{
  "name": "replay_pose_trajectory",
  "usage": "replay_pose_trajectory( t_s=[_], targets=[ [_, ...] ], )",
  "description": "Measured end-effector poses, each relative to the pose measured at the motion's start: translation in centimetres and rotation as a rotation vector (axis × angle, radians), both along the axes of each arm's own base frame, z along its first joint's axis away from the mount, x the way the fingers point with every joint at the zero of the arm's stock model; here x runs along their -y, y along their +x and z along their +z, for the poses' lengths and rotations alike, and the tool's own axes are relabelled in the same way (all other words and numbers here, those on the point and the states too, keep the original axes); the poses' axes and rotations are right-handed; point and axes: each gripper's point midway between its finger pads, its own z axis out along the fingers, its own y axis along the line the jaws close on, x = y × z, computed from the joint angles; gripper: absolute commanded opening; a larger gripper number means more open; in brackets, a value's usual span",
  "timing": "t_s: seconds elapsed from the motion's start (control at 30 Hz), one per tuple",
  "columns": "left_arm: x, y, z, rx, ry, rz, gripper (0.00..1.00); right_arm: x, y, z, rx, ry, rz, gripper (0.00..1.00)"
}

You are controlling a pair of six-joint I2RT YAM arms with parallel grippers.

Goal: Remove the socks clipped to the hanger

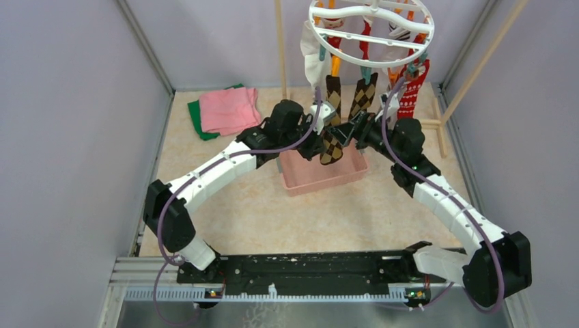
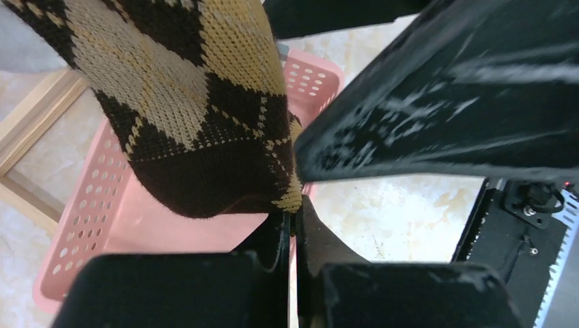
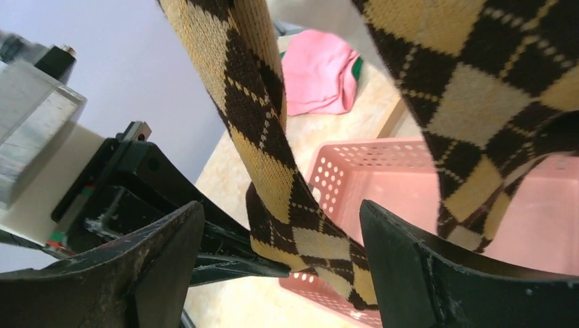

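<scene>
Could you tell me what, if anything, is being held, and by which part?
The left end effector pinches the argyle sock by its lower tip; the right end effector is open, holding nothing.

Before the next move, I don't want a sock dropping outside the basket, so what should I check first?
1. Left pincer shut on the argyle sock at its toe edge: ok.
2. Right pincer open, that sock hanging between its fingers: ok.
3. Sock free of its clip: not ok, it hangs from the hanger.
4. Pink basket beneath the sock: ok.
5. Second argyle sock clear of the right pincer: cannot tell.
</scene>
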Motion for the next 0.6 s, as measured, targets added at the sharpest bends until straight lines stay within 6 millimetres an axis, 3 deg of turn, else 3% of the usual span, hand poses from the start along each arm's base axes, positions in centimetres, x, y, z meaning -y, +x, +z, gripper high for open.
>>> replay_pose_trajectory(
  t_s=[0.1, 0.17, 0.2, 0.3, 0.33, 0.37, 0.4, 0.43, 0.53, 0.6],
  targets=[
    [0.3, -0.4, 0.8, -0.004, -0.02, -0.019, 0.0, -0.8, -0.1, 0.0, 0.013, 0.016, 0.047, 0.77],
    [0.4, -0.6, 1.1, -0.01, -0.029, -0.032, 0.0, -1.5, 0.0, 0.2, 0.03, 0.031, 0.078, 0.69],
    [0.4, -0.8, 1.2, -0.014, -0.032, -0.037, 0.0, -1.8, 0.1, 0.2, 0.03, 0.039, 0.091, 0.62],
    [0.6, -1.2, 1.4, -0.04, -0.044, -0.048, 0.0, -2.8, 0.7, -0.2, 0.026, 0.045, 0.116, 0.23],
    [0.6, -1.4, 1.5, -0.049, -0.045, -0.05, 0.12, -3.0, 0.9, -0.4, 0.02, 0.044, 0.118, 0.13],
    [0.6, -1.6, 1.5, -0.059, -0.046, -0.052, 0.31, -3.2, 1.1, -0.6, 0.014, 0.044, 0.118, 0.06],
    [0.6, -1.6, 1.6, -0.064, -0.045, -0.05, 0.52, -3.3, 1.3, -0.8, 0.007, 0.044, 0.116, 0.03],
    [0.5, -1.7, 1.7, -0.063, -0.041, -0.051, 0.66, -3.3, 1.4, -0.8, 0.006, 0.042, 0.111, 0.02],
    [-0.2, -1.5, 2.7, -0.082, -0.033, -0.028, 0.93, -2.7, 1.8, -0.7, 0.012, 0.035, 0.071, 0.01],
    [-0.9, -1.0, 4.3, -0.078, -0.039, -0.007, 0.96, -2.3, 1.7, -0.5, 0.023, 0.032, 0.049, 0.01]
  ],
)
